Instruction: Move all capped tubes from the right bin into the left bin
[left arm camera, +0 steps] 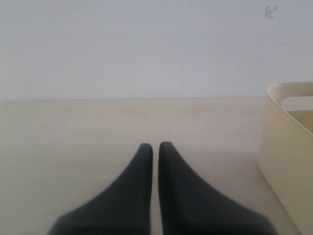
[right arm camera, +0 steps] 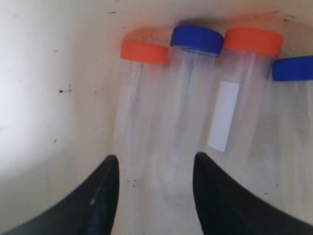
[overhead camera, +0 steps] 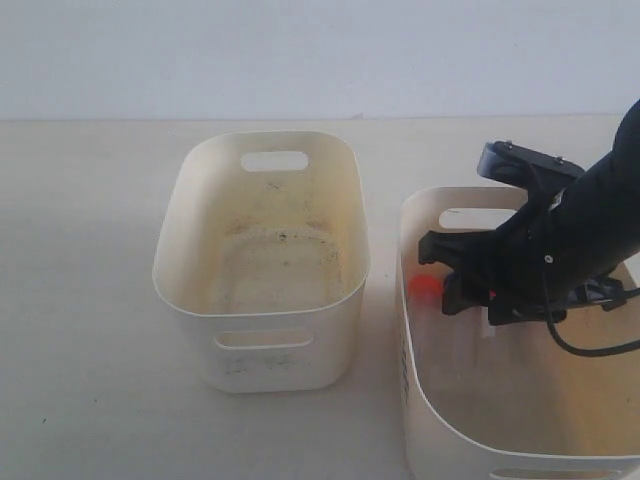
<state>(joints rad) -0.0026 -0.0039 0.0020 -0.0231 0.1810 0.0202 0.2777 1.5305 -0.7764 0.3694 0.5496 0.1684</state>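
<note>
A plain, pale wall (overhead camera: 320, 50) with a faint bluish tint runs across the back. Below it lies a flat, cream-beige table (overhead camera: 90, 300), matte and smooth, meeting the wall in a straight, level line. A tiny dark speck (overhead camera: 355, 115) sits on that line near the middle. The light is soft and even, somewhat washed out, casting only faint, blurred shadows on the tabletop.
</note>
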